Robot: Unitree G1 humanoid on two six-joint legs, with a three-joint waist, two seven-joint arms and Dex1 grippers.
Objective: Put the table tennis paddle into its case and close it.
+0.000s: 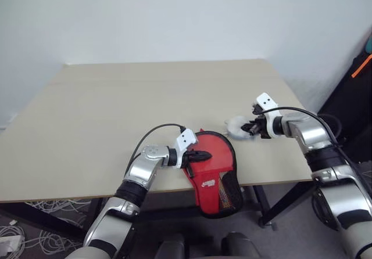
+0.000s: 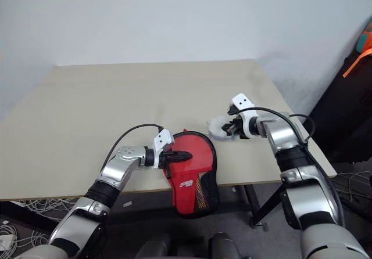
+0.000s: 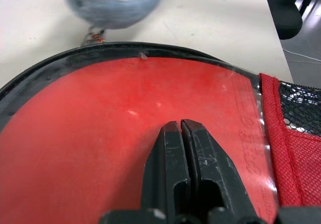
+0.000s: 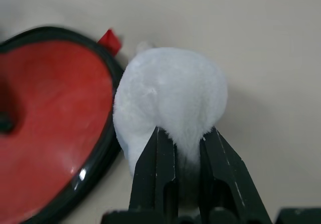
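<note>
The red case [image 1: 210, 161] lies at the table's front edge, with its black mesh end [image 1: 230, 192] hanging over the edge. It isn't fully closed yet, black trim running round its rim [image 4: 103, 148]. The table tennis paddle is hidden. My left gripper [image 1: 203, 154] is shut, its fingertips [image 3: 170, 133] resting on the case's red top. To the right of the case, my right gripper [image 1: 248, 129] is shut on a fluffy white ball [image 4: 170, 93] just above the table. A small red tab [image 4: 110, 39] sticks out of the case beside the ball.
The beige table [image 1: 116, 102] stretches wide behind and to the left of the case. Its right edge [image 1: 290, 105] runs close to my right arm. Black equipment [image 1: 349, 96] stands off the table's right side, and cables [image 1: 35, 209] lie on the floor at the left.
</note>
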